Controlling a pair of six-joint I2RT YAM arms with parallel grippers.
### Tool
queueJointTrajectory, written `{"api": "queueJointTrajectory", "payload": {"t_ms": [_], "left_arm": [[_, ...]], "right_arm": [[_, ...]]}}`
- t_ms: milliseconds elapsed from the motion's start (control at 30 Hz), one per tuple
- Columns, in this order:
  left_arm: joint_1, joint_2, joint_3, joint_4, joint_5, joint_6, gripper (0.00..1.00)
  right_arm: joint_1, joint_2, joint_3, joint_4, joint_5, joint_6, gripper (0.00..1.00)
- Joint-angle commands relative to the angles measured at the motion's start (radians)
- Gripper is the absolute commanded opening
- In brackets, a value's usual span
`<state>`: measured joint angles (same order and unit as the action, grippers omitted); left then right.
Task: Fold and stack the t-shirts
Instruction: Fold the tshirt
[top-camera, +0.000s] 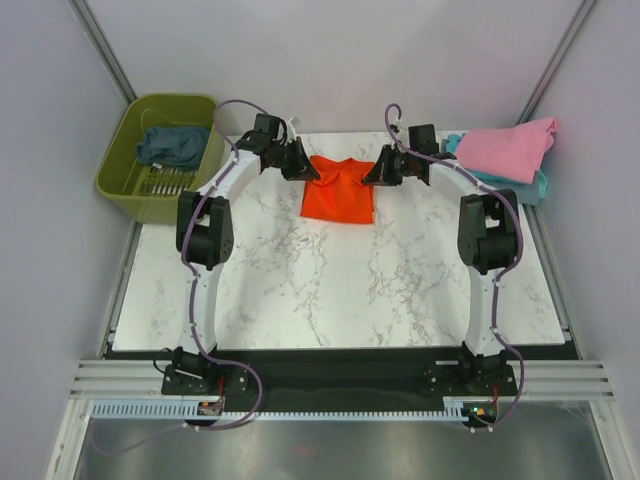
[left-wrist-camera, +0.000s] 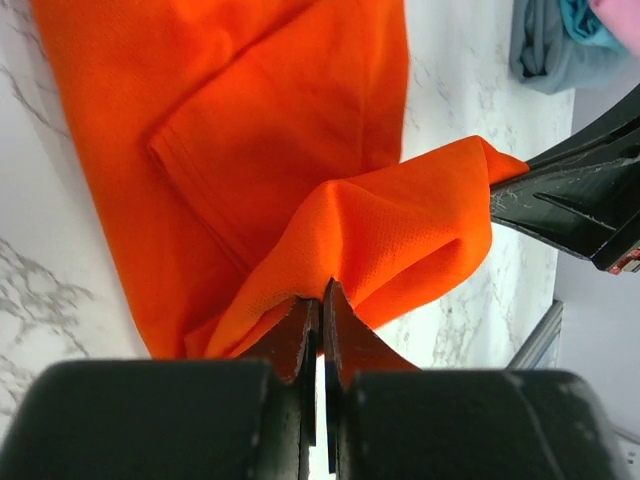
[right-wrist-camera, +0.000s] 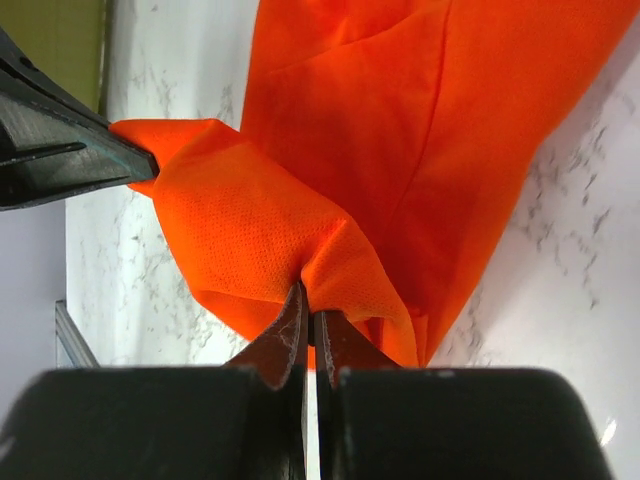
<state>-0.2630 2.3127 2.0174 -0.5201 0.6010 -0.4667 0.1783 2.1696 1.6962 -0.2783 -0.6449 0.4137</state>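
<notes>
The orange-red t-shirt (top-camera: 340, 195) is spread at the far middle of the desk (top-camera: 330, 290), with its far edge raised into a ridge of cloth. One end of that ridge is pinched in the left pincer (left-wrist-camera: 320, 300), whose fingers are pressed together on the fabric. The other end is gripped in the same way by the right pincer (right-wrist-camera: 307, 310). The rest of the shirt lies flat, with a folded layer seen on top. At the far right corner the pink t-shirt (top-camera: 508, 148) is laid over the light teal t-shirt (top-camera: 538, 186). The dark slate-blue t-shirt (top-camera: 172, 145) is bundled in the olive-green basket (top-camera: 118, 180), beside the far left corner.
</notes>
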Motion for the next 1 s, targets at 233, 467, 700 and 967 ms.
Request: {"api": "queueJointTrajectory", "payload": {"t_ms": [233,467,700,967], "left_arm": [[0.019,0.174,0.251,0.123,-0.11,0.023,0.02],[0.019,0.127,0.227,0.147,-0.132,0.031,0.02],[0.01,-0.056,-0.008,0.108,-0.035,-0.026,0.02],[0.002,-0.298,-0.295,0.057,0.02,-0.076,0.02]], "right_arm": [[-0.005,0.193,0.255,0.048,0.05,-0.021,0.0],[-0.016,0.207,0.316,0.059,0.051,-0.007,0.0],[-0.014,0.067,0.139,0.059,-0.027,0.048,0.0],[-0.008,-0.2,-0.153,0.042,-0.094,0.102,0.0]]}}
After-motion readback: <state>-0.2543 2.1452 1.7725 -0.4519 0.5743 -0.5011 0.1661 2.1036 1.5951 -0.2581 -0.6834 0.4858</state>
